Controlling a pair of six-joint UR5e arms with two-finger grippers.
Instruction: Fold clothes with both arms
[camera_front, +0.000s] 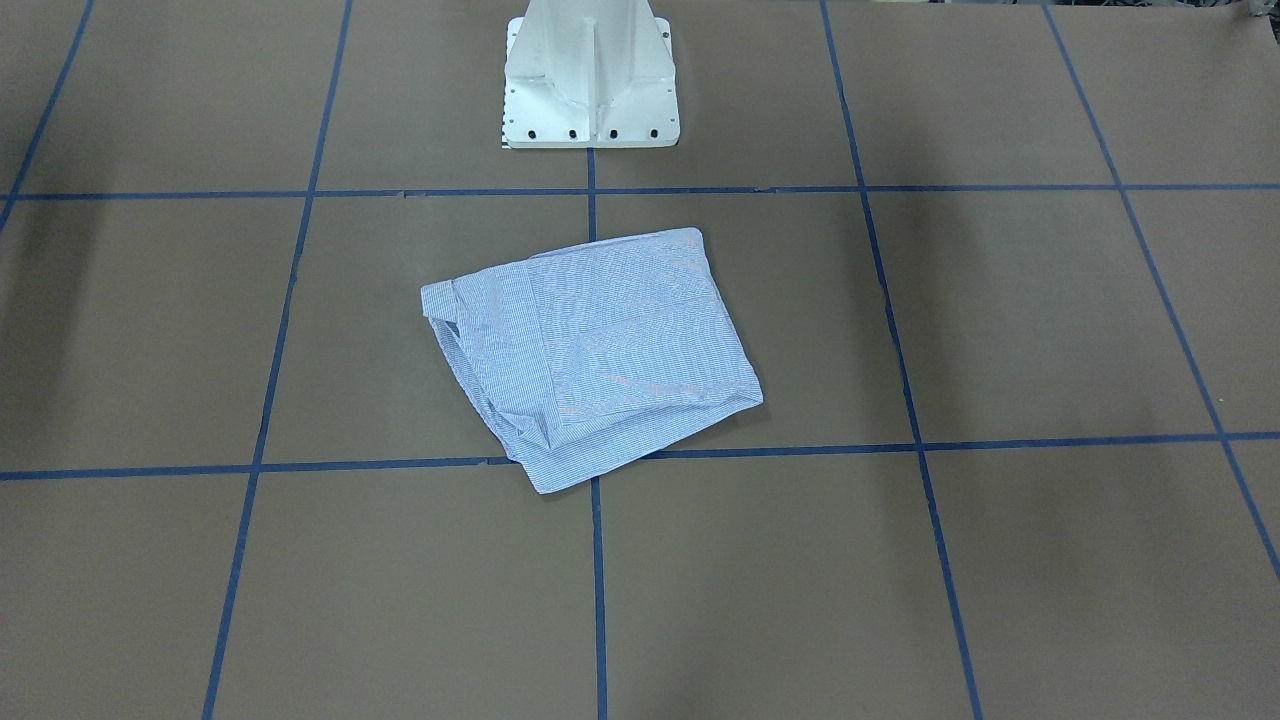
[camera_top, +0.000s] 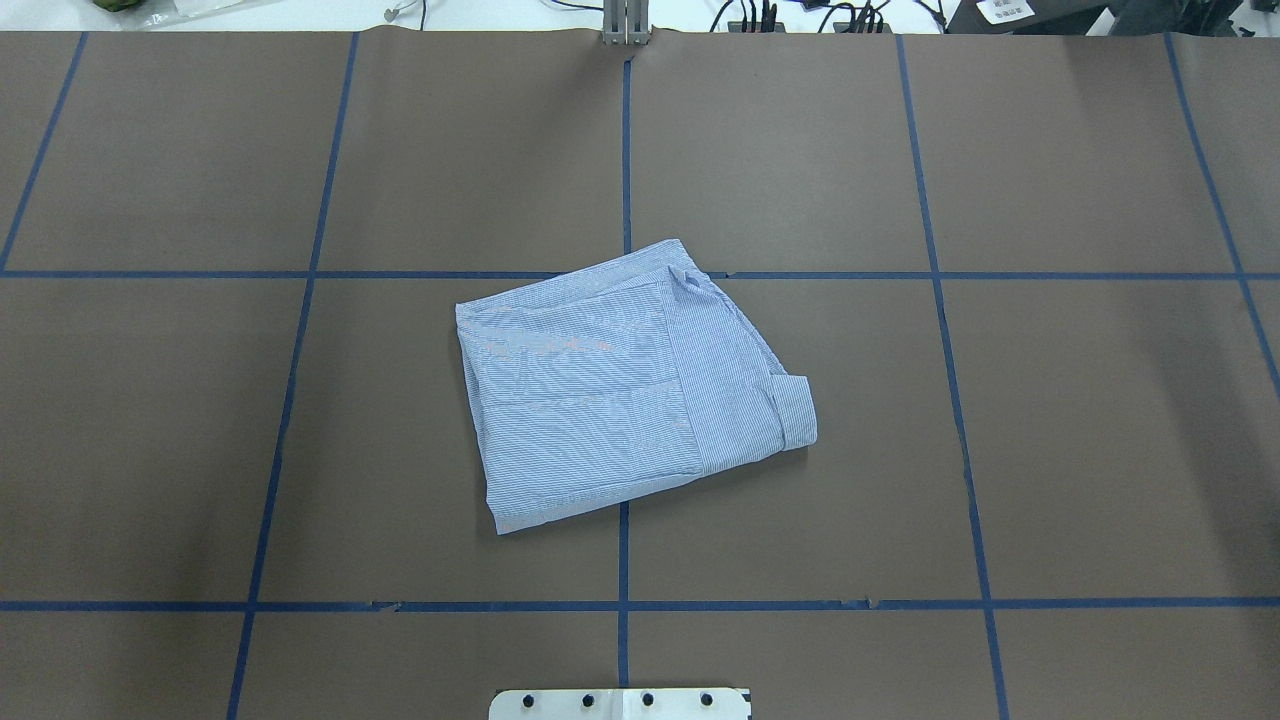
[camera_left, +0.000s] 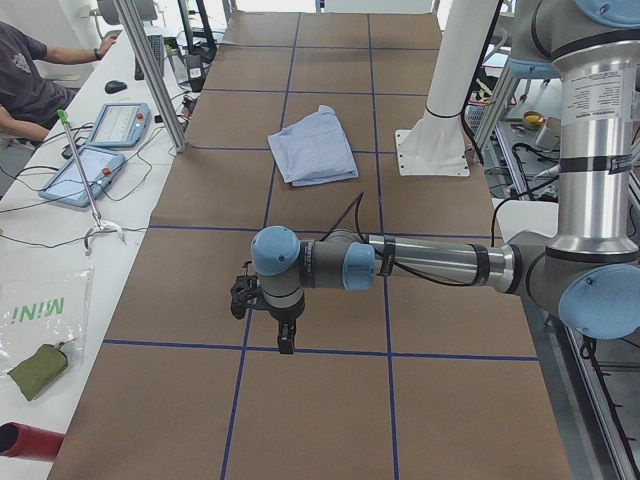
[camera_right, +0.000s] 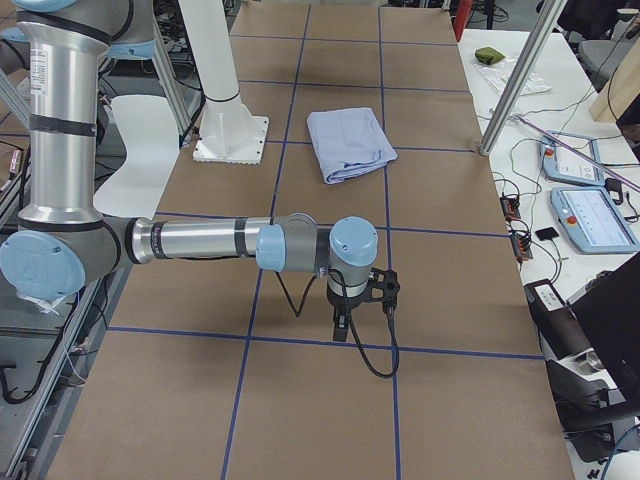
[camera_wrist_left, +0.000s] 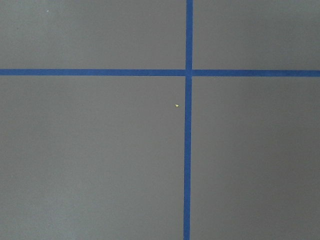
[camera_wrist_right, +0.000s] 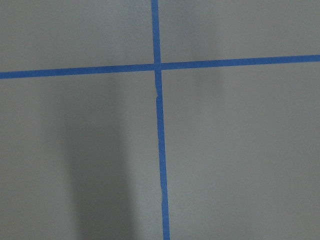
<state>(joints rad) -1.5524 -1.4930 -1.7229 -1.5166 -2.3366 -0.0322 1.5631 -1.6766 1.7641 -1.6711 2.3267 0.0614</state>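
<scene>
Folded light blue-and-white finely striped shirt (camera_top: 620, 385) lies flat at table centre, just in front of the white pedestal base (camera_front: 590, 80), on the brown paper-covered table with a blue tape grid (camera_top: 1100, 400). Both silver-grey arms are low at opposite table ends, well apart from the shirt. Left black two-finger gripper (camera_left: 285, 342) points down over a tape line. Right black two-finger gripper (camera_right: 342, 328) does likewise. Neither touches cloth, and I cannot tell how far either is open. Taped brown paper lies between each gripper and the shirt. Wrist views show only paper and tape crossings. Side bench holds grey touchscreen pendants (camera_left: 85, 175) and a green pouch (camera_left: 35, 370); a seated person (camera_left: 30, 80) is beside it.
</scene>
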